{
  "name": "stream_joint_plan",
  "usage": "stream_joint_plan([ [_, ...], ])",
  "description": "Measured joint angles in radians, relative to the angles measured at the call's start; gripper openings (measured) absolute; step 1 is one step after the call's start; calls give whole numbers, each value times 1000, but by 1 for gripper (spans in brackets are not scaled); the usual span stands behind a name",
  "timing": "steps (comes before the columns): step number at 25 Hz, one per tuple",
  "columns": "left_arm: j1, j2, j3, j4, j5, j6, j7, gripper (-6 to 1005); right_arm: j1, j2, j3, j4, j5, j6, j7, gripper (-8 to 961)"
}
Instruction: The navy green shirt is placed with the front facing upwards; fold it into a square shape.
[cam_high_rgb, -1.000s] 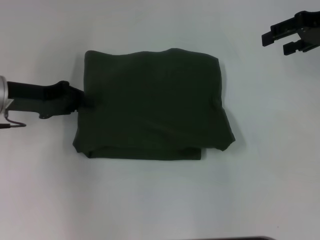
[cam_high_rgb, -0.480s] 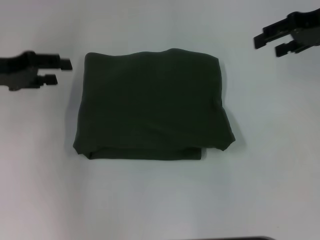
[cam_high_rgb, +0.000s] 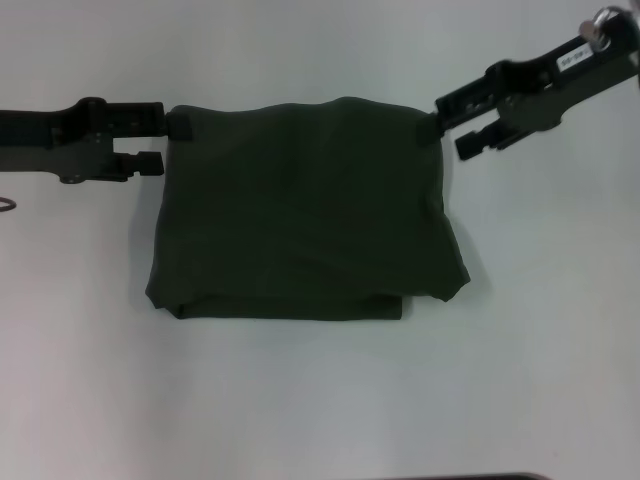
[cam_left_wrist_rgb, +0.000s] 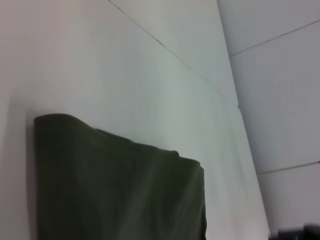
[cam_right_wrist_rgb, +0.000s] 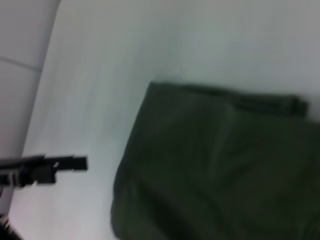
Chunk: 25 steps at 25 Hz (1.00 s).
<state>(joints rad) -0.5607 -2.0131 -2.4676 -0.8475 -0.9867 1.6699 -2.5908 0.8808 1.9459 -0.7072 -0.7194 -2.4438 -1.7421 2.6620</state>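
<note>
The navy green shirt (cam_high_rgb: 300, 210) lies folded into a rough rectangle on the white table, plain green side up, with a second layer showing along its near edge. My left gripper (cam_high_rgb: 172, 145) is open at the shirt's far left corner, one finger (cam_high_rgb: 180, 124) over the cloth edge. My right gripper (cam_high_rgb: 446, 138) is open at the far right corner, one fingertip touching the cloth. The left wrist view shows the shirt (cam_left_wrist_rgb: 115, 190) from the side. In the right wrist view, the shirt (cam_right_wrist_rgb: 215, 170) fills the middle and the left gripper (cam_right_wrist_rgb: 60, 164) is farther off.
White table (cam_high_rgb: 300, 400) surrounds the shirt on all sides. A dark strip (cam_high_rgb: 460, 477) shows at the table's near edge. Seams between wall panels (cam_left_wrist_rgb: 260, 45) run beyond the table in the left wrist view.
The left gripper left the shirt's left edge, pulled back, then came in at the far left corner. The right gripper moved in from the far right to the far right corner.
</note>
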Motion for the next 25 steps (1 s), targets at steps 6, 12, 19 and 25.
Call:
stream_joint_plan([
  [6,6,6,-10,1,-1,-27,-7,827,2,8,-4,54,22,-116,-11,821],
  [12,6,4,-10,1,3,-56,-9,828,-34,7,-5,107,20,-123,2,820],
  [19,1,1,-6,10,2,-77,-6,827,-85,67,-50,123,18,28,-11,820],
  [25,-8,-4,1,15,3,-82,-2,827,-91,89,-117,125,18,90,-11,819],
])
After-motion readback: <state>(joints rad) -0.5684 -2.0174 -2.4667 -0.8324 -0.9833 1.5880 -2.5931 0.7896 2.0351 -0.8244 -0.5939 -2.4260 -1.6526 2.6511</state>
